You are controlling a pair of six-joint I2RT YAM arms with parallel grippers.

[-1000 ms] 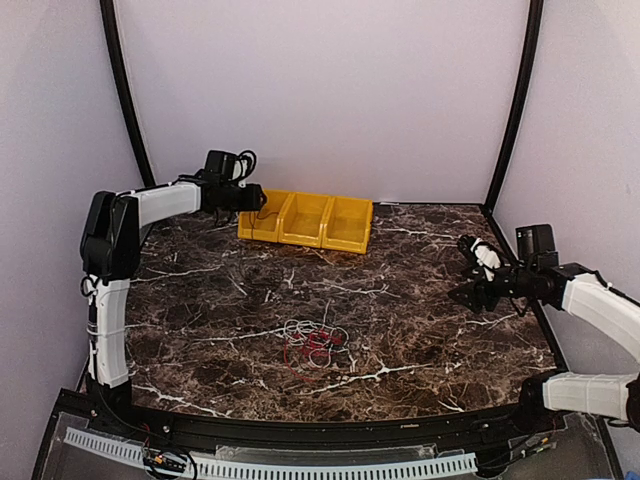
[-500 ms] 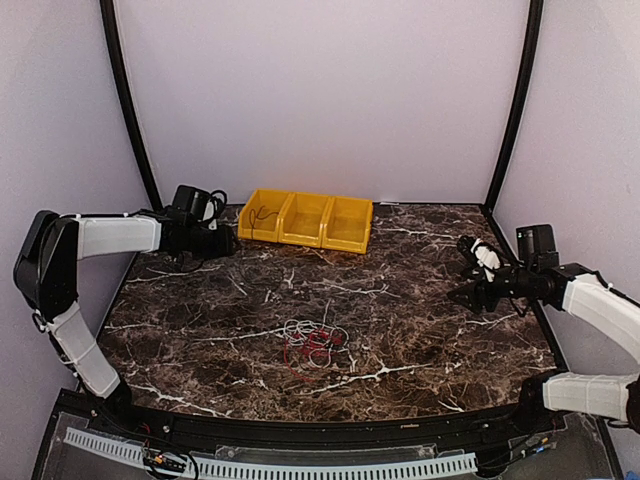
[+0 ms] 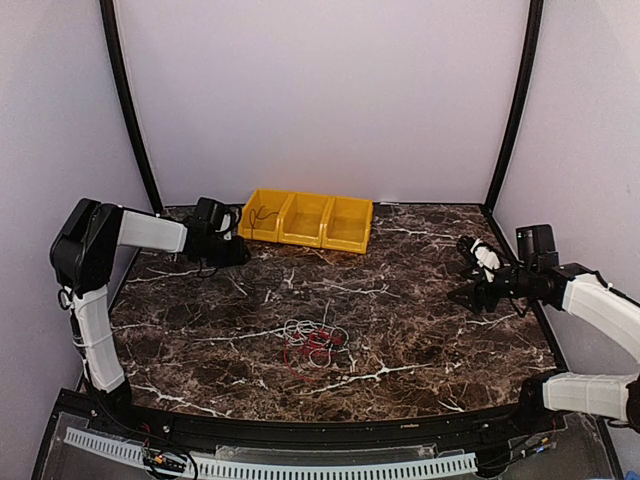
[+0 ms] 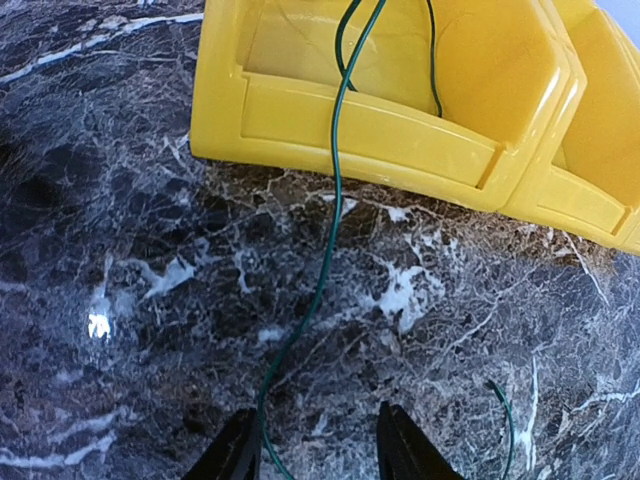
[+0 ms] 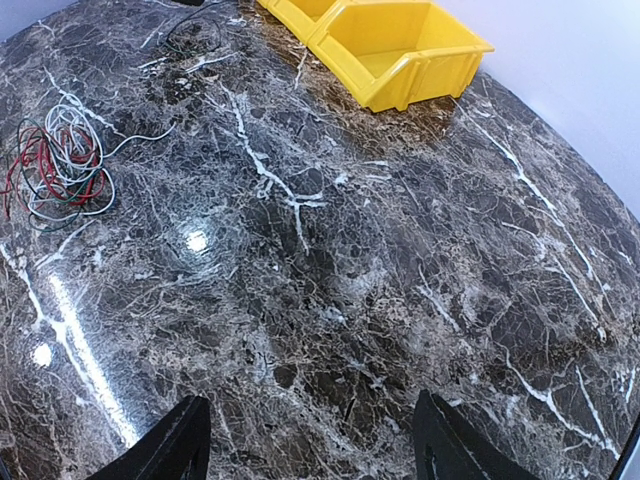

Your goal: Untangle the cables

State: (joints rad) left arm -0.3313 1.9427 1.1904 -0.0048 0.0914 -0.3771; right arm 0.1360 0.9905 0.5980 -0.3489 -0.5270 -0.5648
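The cables (image 3: 315,345) lie as a tangle of red, white and dark loops on the marble table, near the front middle; the right wrist view has the bundle (image 5: 60,170) at its far left. One green cable (image 4: 335,190) hangs out of the yellow bin's left compartment, over its front wall and onto the table. It runs on between the fingers of my left gripper (image 4: 318,425), whose jaws stand apart. Seen from above, the left gripper (image 3: 238,250) is low by the bin's left corner. My right gripper (image 3: 462,270) hovers open at the table's right side, empty (image 5: 310,410).
A yellow bin (image 3: 310,238) with three compartments stands at the back of the table, also in the left wrist view (image 4: 400,150) and the right wrist view (image 5: 400,90). A short green wire end (image 4: 508,425) lies right of the left fingers. Walls enclose the table.
My left arm came off the bin's left compartment, swung left, then settled low in front of the bin's left corner. The right arm and the bundle have not moved.
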